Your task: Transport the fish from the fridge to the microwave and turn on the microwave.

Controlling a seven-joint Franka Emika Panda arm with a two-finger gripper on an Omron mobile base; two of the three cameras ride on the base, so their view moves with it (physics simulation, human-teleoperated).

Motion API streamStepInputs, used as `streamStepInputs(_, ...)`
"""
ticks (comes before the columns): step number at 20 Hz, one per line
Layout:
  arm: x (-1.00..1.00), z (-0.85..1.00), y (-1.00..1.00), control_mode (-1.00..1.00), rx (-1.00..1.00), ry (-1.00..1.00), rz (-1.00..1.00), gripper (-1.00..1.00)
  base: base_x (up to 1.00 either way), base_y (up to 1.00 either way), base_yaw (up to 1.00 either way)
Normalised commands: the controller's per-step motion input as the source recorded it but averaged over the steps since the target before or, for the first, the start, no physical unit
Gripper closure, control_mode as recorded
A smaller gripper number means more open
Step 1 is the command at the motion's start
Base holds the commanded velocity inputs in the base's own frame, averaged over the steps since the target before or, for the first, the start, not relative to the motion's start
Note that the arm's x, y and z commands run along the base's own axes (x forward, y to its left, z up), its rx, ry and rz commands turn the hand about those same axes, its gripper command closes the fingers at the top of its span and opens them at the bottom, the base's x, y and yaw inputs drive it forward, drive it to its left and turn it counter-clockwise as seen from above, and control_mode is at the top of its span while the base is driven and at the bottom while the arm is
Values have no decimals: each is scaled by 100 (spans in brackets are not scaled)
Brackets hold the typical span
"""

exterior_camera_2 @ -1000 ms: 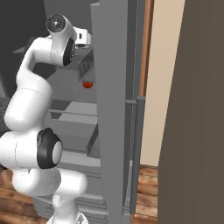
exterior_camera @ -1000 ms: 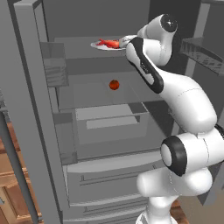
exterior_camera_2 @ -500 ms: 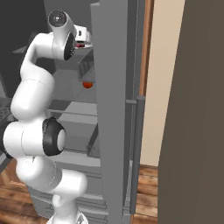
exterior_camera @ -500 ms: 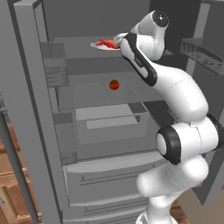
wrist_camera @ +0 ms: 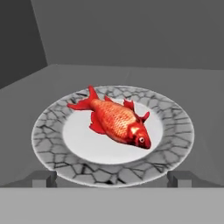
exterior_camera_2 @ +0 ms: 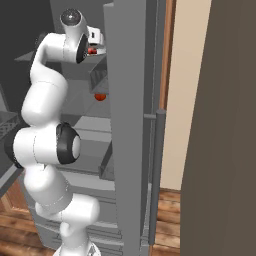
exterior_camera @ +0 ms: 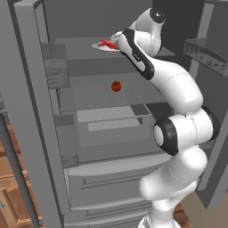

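The fish point(wrist_camera: 117, 120) is bright red-orange and lies on a round crackle-patterned plate point(wrist_camera: 177, 131) on the top shelf of the open fridge point(exterior_camera: 31, 111). In the left base view the fish point(exterior_camera: 106, 43) and the plate point(exterior_camera: 99, 46) sit just left of my gripper point(exterior_camera: 116, 40). In the hand view my gripper point(wrist_camera: 112, 178) stands open at the plate's near rim. Its fingertips point(wrist_camera: 43, 178) are spread wide to either side and nothing is between them. The right base view shows the gripper point(exterior_camera_2: 96, 45) behind the fridge door point(exterior_camera_2: 132, 125). The microwave is out of view.
A small round red tomato point(exterior_camera: 116, 86) sits on the shelf below the plate, also seen as the tomato point(exterior_camera_2: 100, 97) from the right. Door bins point(exterior_camera: 53, 71) hang on the left door. A clear drawer point(exterior_camera: 111, 120) and lower drawers lie beneath. My arm fills the fridge's right side.
The arm has stretched further into the fridge, carrying the open hand leftward up to the plate's edge. Fish, plate and tomato have stayed put.
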Motion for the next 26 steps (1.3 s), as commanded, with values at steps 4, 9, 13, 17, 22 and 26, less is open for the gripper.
streamStepInputs(4, 23, -4, 0, -100, 0, 0, 5, -100, 0, 0, 0)
streamStepInputs(9, 17, -1, 0, -100, 0, 0, 4, -100, 0, 0, 0)
streamStepInputs(13, 18, -3, 1, -100, 0, 0, 4, -100, 0, 0, 0)
streamStepInputs(17, 18, -8, 3, -100, 0, 0, 4, -100, 0, 0, 0)
streamStepInputs(22, 19, -11, 2, -100, 0, 2, 3, -100, 0, 0, 0)
streamStepInputs(26, 21, -1, 0, -100, 0, 5, 1, -100, 0, 0, 0)
